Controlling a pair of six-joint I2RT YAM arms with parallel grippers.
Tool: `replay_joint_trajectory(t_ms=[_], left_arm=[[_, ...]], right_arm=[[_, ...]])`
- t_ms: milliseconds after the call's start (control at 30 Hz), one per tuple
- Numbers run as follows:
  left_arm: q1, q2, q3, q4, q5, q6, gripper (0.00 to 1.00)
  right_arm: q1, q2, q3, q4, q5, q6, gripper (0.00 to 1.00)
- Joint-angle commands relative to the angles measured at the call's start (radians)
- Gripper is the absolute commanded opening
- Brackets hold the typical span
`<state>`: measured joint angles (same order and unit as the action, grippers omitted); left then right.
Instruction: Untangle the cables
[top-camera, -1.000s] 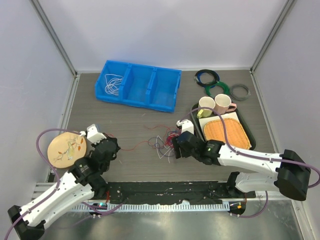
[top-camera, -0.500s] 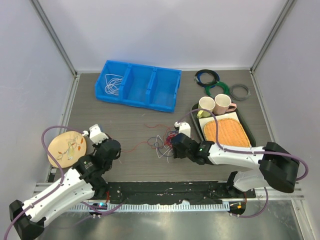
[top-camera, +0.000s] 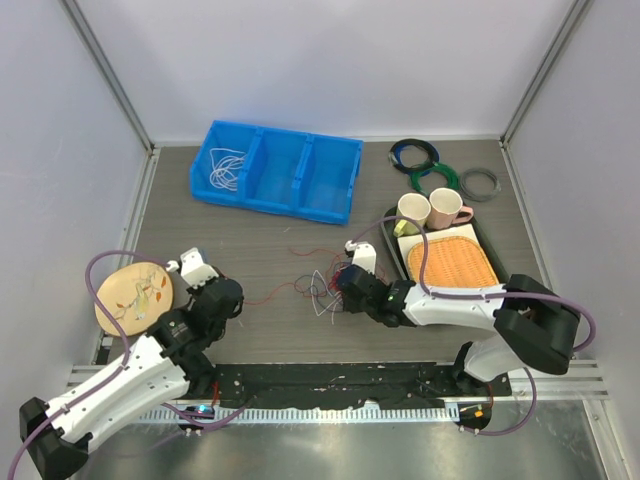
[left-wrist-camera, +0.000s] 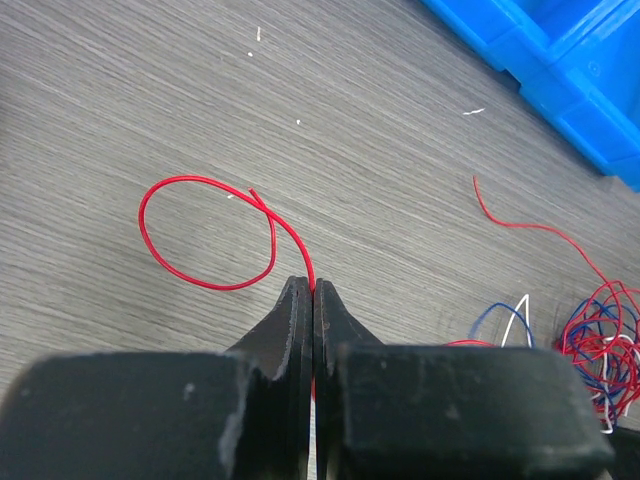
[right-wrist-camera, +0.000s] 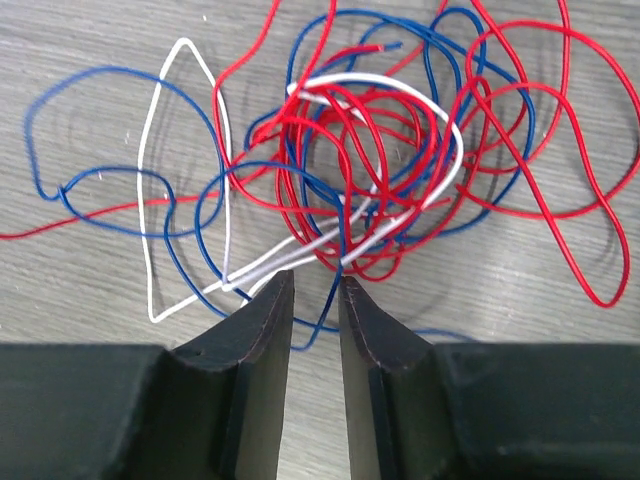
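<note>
Left tool (left-wrist-camera: 313, 300) is clamped fully shut on a thin red wire (left-wrist-camera: 205, 235). Beyond the tips the wire curls into one small loop and ends in a free tip. Grip is close to that end.

The tangle of thin red, white and dark blue wires (right-wrist-camera: 370, 180) lies mid-way across the grey wood-grain table (top-camera: 250, 245), between the two arms and just beside the right tool (right-wrist-camera: 315, 300). That tool is open only by a narrow gap, tips at the near edge of the tangle. A dark blue strand (right-wrist-camera: 335, 255) runs down into the gap. It looks unclamped, but the wrist view doesn't show contact clearly.

Risks from here:
- The red wire's run back to the tangle is hidden under the left tool. If it threads through the dense red coil, pulling cinches the coil instead of freeing the strand.
- Nothing pins the tangle, so a pull likely drags the whole bundle left.
- The small loop ahead of the left tips can draw into an overhand knot if the tip catches.
- The grip is near the wire's end, so the wire can slip out under load.
- If the right tool shuts here, white, blue and red strands all sit at its tips. It may grab several, possibly the very one being pulled.
</note>
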<state>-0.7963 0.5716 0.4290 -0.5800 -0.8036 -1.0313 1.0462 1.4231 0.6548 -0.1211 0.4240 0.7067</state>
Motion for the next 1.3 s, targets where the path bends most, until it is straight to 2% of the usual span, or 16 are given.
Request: replay_joint_trajectory(t_ms=[0, 133, 200, 333, 400, 467, 533, 567, 633, 667, 700, 900, 1033, 1267], left_arm=[[0.003, 0.016, 0.005, 0.043, -0.016, 0.004, 0.0], [0.002, 0.001, -0.001, 0.043, -0.013, 0.005, 0.0], [0.002, -0.007, -0.004, 0.048, -0.009, 0.01, 0.0], [0.003, -0.015, -0.009, 0.055, -0.011, 0.013, 0.0], [0.002, -0.01, -0.015, 0.071, -0.011, 0.02, 0.0], [0.002, 0.005, -0.022, 0.109, 0.026, 0.048, 0.04], [0.003, 0.017, -0.041, 0.21, 0.087, 0.129, 0.22], [0.003, 0.022, -0.047, 0.251, 0.125, 0.16, 0.45], [0.002, 0.04, -0.067, 0.37, 0.253, 0.23, 0.72], [0.003, 0.048, -0.072, 0.4, 0.292, 0.252, 0.9], [0.003, 0.062, -0.081, 0.458, 0.347, 0.266, 0.98], [0.003, 0.123, -0.096, 0.635, 0.521, 0.353, 1.0], [0.002, 0.165, -0.124, 0.784, 0.76, 0.411, 1.0], [0.003, 0.226, -0.124, 0.939, 0.927, 0.435, 1.0]], right_arm=[[-0.002, 0.053, 0.066, 0.045, 0.062, 0.022, 0.3], [-0.006, 0.088, 0.088, -0.012, 0.07, 0.063, 0.29], [-0.008, 0.088, 0.089, -0.037, 0.078, 0.083, 0.26], [-0.005, 0.034, 0.078, -0.028, 0.038, 0.059, 0.11], [-0.006, -0.007, 0.071, 0.015, -0.008, -0.023, 0.03], [-0.006, -0.067, 0.063, 0.085, -0.144, -0.096, 0.01], [-0.006, -0.126, 0.075, 0.11, -0.279, -0.188, 0.01], [-0.005, -0.147, 0.089, 0.104, -0.309, -0.212, 0.01], [-0.006, -0.193, 0.139, 0.087, -0.346, -0.283, 0.01], [-0.006, -0.24, 0.157, 0.074, -0.364, -0.303, 0.01], [-0.005, -0.262, 0.17, 0.075, -0.378, -0.321, 0.01], [-0.005, -0.374, 0.331, 0.066, -0.387, -0.414, 0.01], [-0.005, -0.385, 0.449, 0.069, -0.379, -0.429, 0.01], [-0.005, -0.38, 0.634, 0.101, -0.403, -0.492, 0.01]])
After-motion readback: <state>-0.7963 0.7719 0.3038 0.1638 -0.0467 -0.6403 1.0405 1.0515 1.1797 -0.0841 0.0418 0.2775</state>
